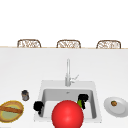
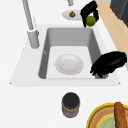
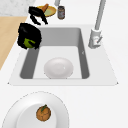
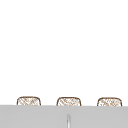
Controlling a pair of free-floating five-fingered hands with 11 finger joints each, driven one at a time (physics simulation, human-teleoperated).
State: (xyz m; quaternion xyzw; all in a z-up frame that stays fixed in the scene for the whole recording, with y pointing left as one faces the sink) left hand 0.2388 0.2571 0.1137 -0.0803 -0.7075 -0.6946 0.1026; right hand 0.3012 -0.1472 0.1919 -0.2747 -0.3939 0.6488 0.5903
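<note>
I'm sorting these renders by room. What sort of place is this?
Most likely a kitchen island or counter: a sink with a tall faucet set in a white countertop, a white plate in the basin, and woven chair backs lined up behind.

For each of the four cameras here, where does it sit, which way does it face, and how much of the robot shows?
Front view: faces the sink head-on; left hand, right hand holding a green fruit.
Left side view: along the sink from its left; nearer hand is the left.
Right side view: from its right; nearer hand is the right.
Upper view: the space above the counter; chair backs.
Both side views share the white bowl.
</note>
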